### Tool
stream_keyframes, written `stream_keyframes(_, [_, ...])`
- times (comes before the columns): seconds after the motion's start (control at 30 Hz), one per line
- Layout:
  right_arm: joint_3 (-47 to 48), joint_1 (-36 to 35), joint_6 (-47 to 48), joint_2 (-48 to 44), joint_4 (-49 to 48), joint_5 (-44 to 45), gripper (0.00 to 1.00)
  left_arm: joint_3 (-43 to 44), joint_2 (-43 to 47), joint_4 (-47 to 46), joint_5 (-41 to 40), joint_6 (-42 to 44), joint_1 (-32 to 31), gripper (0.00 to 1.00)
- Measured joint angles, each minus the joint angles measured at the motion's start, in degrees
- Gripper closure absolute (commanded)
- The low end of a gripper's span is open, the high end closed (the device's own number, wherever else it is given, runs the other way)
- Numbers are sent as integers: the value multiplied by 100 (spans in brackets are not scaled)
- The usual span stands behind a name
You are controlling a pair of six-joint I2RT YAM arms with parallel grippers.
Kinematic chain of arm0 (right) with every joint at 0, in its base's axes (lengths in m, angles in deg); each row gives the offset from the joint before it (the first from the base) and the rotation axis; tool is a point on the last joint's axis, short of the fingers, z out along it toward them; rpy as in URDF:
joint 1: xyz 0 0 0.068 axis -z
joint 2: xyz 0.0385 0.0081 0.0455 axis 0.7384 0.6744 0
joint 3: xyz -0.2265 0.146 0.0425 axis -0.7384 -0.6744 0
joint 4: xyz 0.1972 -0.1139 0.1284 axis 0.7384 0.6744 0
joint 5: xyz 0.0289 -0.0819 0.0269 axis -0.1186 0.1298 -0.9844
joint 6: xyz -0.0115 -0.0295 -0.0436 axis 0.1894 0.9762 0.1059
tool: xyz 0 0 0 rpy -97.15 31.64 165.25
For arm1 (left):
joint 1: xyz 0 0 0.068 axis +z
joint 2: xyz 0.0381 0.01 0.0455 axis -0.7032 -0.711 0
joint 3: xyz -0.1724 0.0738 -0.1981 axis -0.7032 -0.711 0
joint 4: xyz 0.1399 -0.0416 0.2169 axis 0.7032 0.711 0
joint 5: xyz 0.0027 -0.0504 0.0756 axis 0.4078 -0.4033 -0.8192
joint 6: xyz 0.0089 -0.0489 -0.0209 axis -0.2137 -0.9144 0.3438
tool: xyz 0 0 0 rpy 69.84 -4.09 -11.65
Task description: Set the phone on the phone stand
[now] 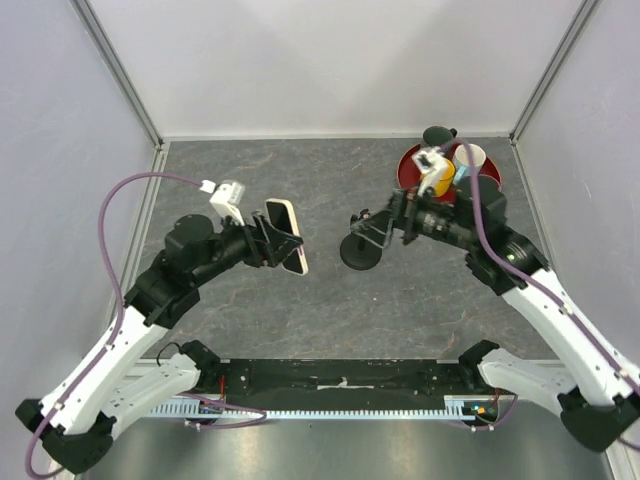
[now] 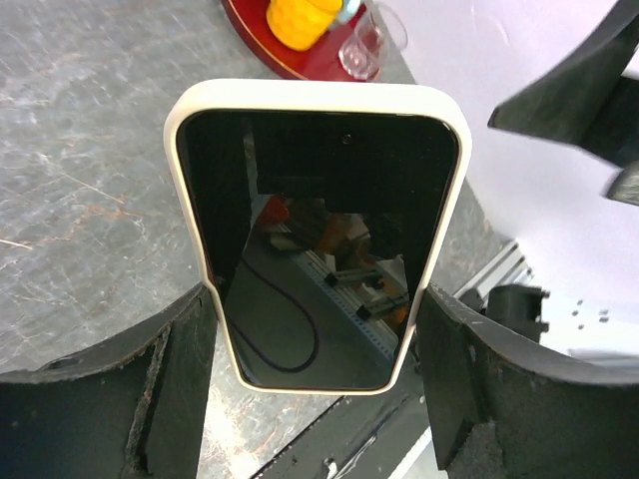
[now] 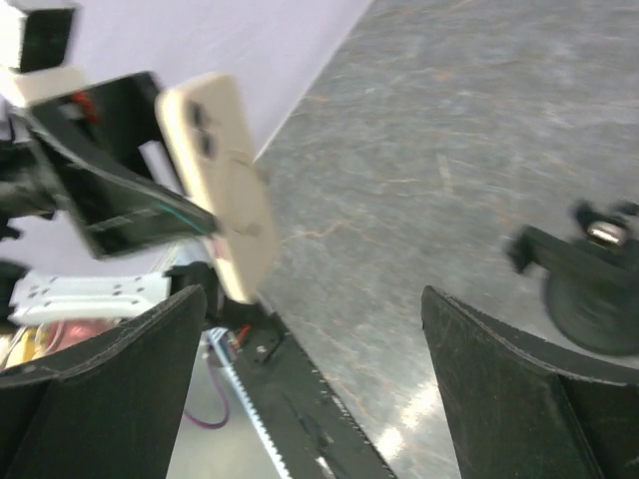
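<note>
The left fingers (image 2: 180, 369) pinch the phone (image 2: 315, 230) by its two long edges, one finger on each side, near one short end. The phone is held above the desk (image 1: 300, 330) and does not touch it. Its black screen faces the left wrist camera and shows dim reflections. Its pale cream back, with the lenses near the top, faces to the right, toward the other arm. In the top view the phone is left of the middle of the desk and is seen at a slant.

The right fingers (image 3: 110, 389) are spread wide and nothing is between them. In the top view they are just beside the upper part of the stand (image 1: 360, 252), on its right. From the pictures it is not possible to tell if they touch it. The stand is upright on its round base, near the middle of the desk, to the right of the phone and apart from it. In the right wrist view it is a blurred dark shape, partly hidden behind one finger.

At the far right corner there is a red tray (image 1: 408, 168) with a yellow thing (image 1: 441, 181), a pale cup (image 1: 471, 157) and a small glass (image 2: 374, 45) on it.
</note>
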Motion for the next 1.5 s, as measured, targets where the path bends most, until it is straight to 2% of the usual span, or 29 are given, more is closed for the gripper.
stream_keyframes(0.13, [820,-940,-87,809,2,590,14,0,-358,-33,-350,151,-732,98])
stream_keyframes(0.17, [1029,-1128,-122,994,35,772,21,0,-415,-33,-444,181,-844,98])
stream_keyframes(0.27, [1602,-1550,-175,1558,66,1191,31,0,-549,-28,-802,310,-1224,98])
stream_keyframes(0.43, [1917,-2022,-245,2055,197,1773,36,4,-636,-7,-1351,479,-1626,98])
stream_keyframes(0.63, [2004,-2347,-201,2490,398,2212,53,4,-697,2,-1755,616,-1993,98])
stream_keyframes(0.73, [2002,-2415,-155,2590,490,2317,77,7,-697,4,-1845,660,-2068,98])
stream_keyframes(0.77, [1996,-2417,-138,2597,505,2330,95,7,-697,4,-1864,673,-2083,98])
stream_keyframes(0.8, [1985,-2430,-114,2597,505,2365,100,7,-697,7,-1888,684,-2098,98])
stream_keyframes(0.83, [1958,-2437,-48,2586,505,2424,100,13,-697,11,-1891,688,-2098,93])
stream_keyframes(0.87, [1912,-2433,-55,2573,485,2415,100,28,-693,52,-1880,693,-2098,78])
stream_keyframes(0.9, [1875,-2406,-44,2566,450,2400,100,39,-697,87,-1873,695,-2098,42])
stream_keyframes(0.93, [1829,-2393,-33,2551,402,2347,100,39,-699,111,-1853,693,-2098,31])
stream_keyframes(1.0, [1646,-2350,-28,2461,249,2192,100,39,-686,186,-1766,678,-2094,15])
stream_keyframes(1.1, [1110,-2129,-17,2122,-146,1641,100,26,-542,284,-1467,614,-2096,10])
stream_keyframes(1.23, [494,-1469,225,1523,-151,826,100,-24,79,157,-901,365,-2098,8])
stream_keyframes(1.37, [129,-798,426,916,-186,-9,100,-291,570,-273,-258,74,-2098,8])
stream_keyframes(1.5, [-155,-608,387,365,-579,-745,100,-662,409,-756,278,-103,-2098,12])
